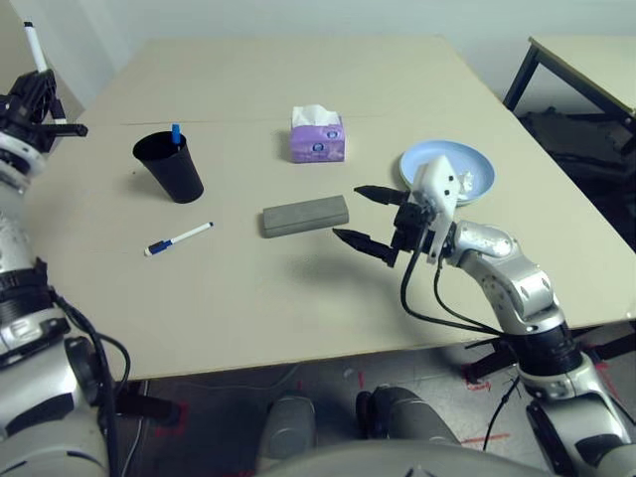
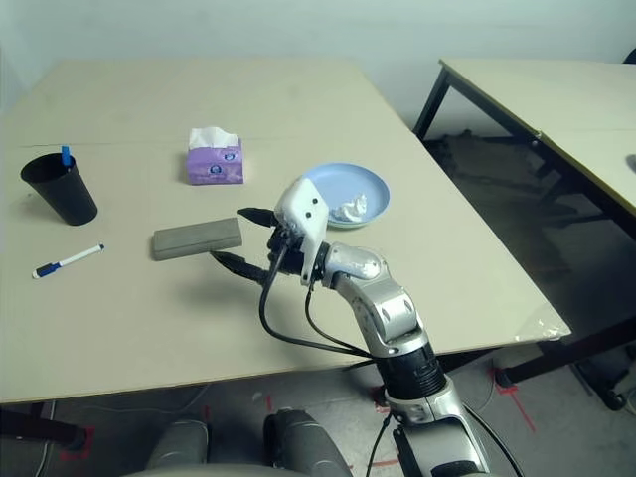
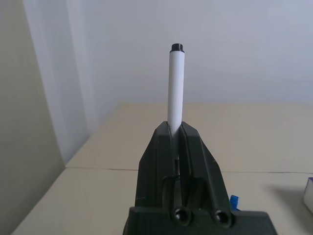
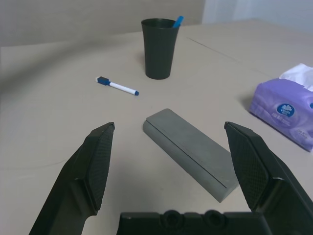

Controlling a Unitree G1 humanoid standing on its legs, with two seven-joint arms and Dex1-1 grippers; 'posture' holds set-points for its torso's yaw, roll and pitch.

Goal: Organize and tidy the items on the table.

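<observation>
Glasses case [image 1: 305, 216] lies flat on the table [image 1: 248, 298], and your right gripper [image 1: 369, 218] hovers just beside it with fingers spread wide. Your left gripper [image 3: 176, 147] is clamped on a white marker [image 3: 175, 88], raised at the table's left edge.

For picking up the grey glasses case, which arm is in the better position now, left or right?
Right. The right gripper is open beside the grey glasses case, facing it. The left gripper is far off at the table's edge, shut on a marker.
</observation>
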